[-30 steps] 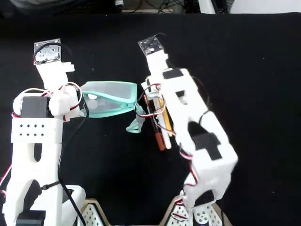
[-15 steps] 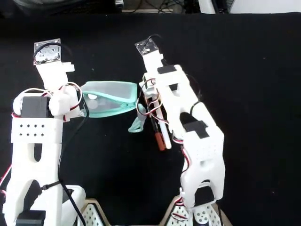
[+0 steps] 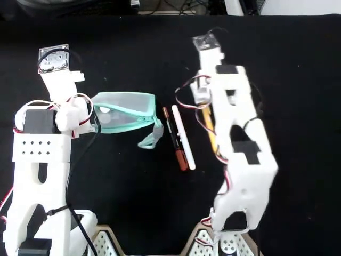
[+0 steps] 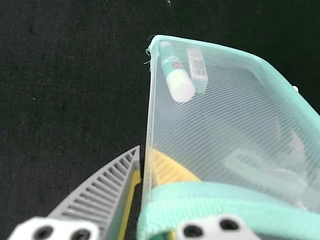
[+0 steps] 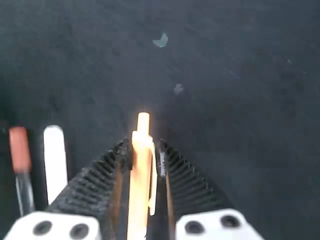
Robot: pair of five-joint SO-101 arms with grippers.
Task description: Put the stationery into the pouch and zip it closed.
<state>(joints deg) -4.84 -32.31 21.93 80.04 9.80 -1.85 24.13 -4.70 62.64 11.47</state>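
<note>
**Q:** How far along is the filling, on your panels?

**A:** Partly done, I judge. The translucent mint-green mesh pouch [image 3: 123,111] is held up above the black worktop [image 3: 298,106] between my two arms. Through its wall I see a white-capped tube [image 4: 176,82] and a small flat labelled stick [image 4: 198,65] already inside. My left jaws are clamped on the pouch's wall near its banded edge. One ribbed jaw sits outside, and the other shows yellow through the mesh.

**Q:** What remains outside?

**A:** Three items. My right jaws are closed on a yellow-orange pen [image 5: 142,150], held to the right of the pouch and well apart from it. A white pen [image 3: 183,137] and a black pen with a red cap [image 3: 172,133] lie side by side on the worktop. Both are near the pouch's mouth, just beside its green loop tab [image 3: 151,140].

**Q:** And the zip?

**A:** Not drawn shut, as far as I can tell; the end facing the pens appears to gape. I count three insertions and the zipping as left.
</note>
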